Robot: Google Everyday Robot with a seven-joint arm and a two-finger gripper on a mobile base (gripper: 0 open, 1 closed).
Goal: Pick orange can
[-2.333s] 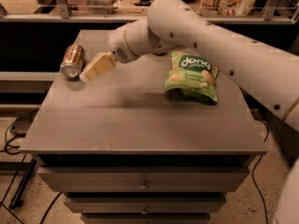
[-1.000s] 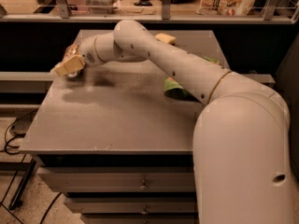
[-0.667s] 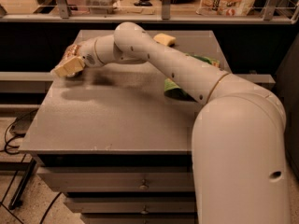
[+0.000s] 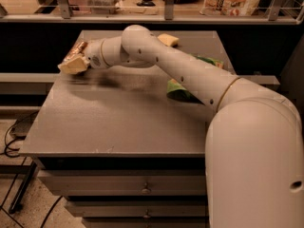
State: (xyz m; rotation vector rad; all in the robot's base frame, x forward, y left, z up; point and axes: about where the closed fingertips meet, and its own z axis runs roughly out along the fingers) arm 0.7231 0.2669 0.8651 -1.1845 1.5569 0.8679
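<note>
The tool (image 4: 72, 65) is hovering over the far left part of the counter (image 4: 118, 122), casting a blurred shadow just beneath itself. The orange can (image 4: 77, 49) is sitting right against the tool, on its far side (only the can's copper body is peeking out), and whether the tool is pinching it or merely spread around it cannot be told. Well off to the tool's right, the arm (image 4: 190, 75) is hiding part of a green snack bag (image 4: 176, 91), and a yellow sponge (image 4: 168, 40) is lying farther back

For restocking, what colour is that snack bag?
Green bag, camera view; the gripper is at the orange can.
</note>
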